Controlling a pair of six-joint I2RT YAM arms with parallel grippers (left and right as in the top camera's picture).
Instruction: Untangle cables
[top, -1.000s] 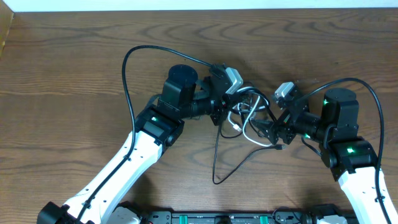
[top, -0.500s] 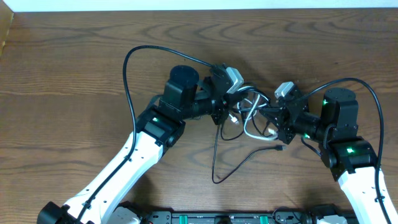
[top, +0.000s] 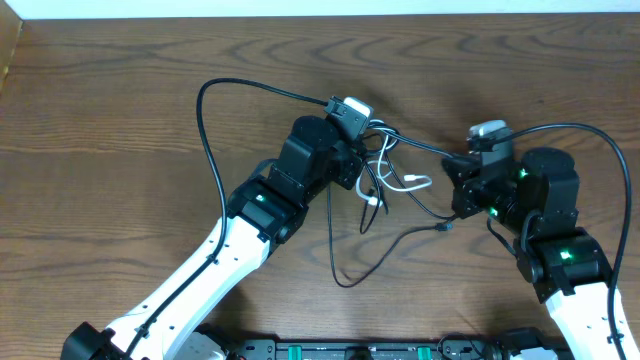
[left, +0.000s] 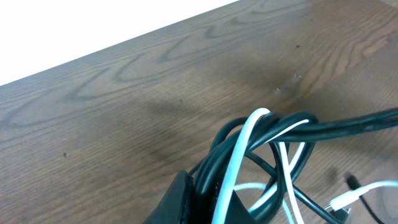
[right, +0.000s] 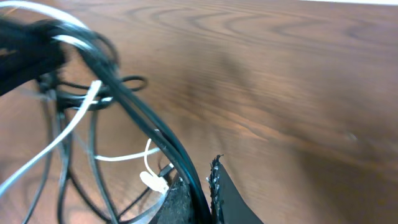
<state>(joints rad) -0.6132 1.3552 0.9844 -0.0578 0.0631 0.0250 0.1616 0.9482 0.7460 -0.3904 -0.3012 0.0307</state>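
Table (top: 120, 90) is bare wood apart from the job. Both arms meet mid-table: left arm (top: 255, 205) reaches in from lower left, right arm (top: 560, 250) from lower right, facing each other so the knot sits between them. Left gripper (left: 208, 194) is clamped on the cables (top: 385, 170). Its wrist view shows black and white loops bunched right at the fingers, so it looks like the anchor. The bundle is lifted at that end, centre of the table just right of the left wrist, with loops hanging down to the wood. Right gripper (right: 199, 186) has its fingers pinched nearly together on a black strand (top: 420, 148), which runs fairly straight across to the bundle. My read is that it's being pulled sideways to draw that strand out of the loops. The white cord (top: 400, 185) is threaded through the black loops, not free yet. A slack black tail curls toward the front edge, and its plug (top: 445, 227) lies on the wood below the right gripper. Risk: pulling harder may cinch the knot rather than open it.
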